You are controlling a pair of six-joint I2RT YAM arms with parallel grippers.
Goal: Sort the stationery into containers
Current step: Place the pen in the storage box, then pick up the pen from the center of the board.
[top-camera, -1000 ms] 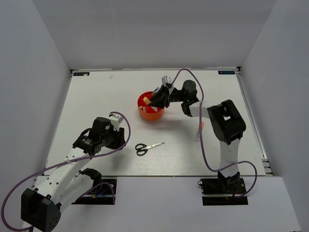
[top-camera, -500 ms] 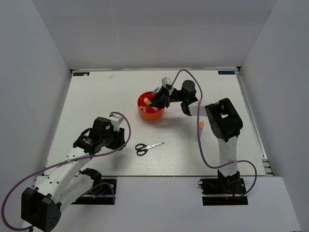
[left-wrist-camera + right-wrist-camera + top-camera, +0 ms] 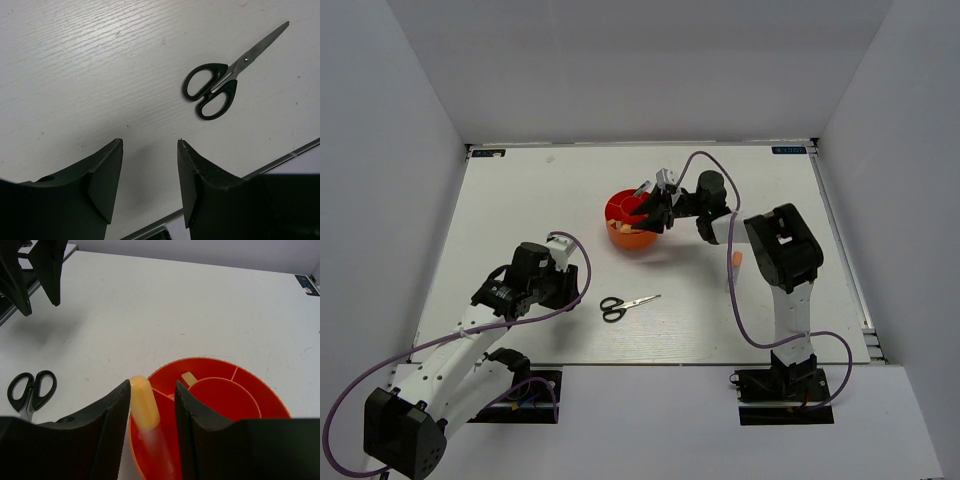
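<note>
Right gripper (image 3: 151, 387) spread, marker (image 3: 142, 400) loose between its jaws, tip in the organiser (image 3: 200, 360) wedge at the cup's (image 3: 225, 400) 9 o'clock. Scissors (image 3: 625, 304) lie at 3 o'clock of our spread, empty left gripper (image 3: 150, 145), blades pointing away. We judge left arm nearer.

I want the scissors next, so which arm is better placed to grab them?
Left. The left gripper hangs open near the scissors; the right gripper is over the orange organiser with the marker between its fingers.
</note>
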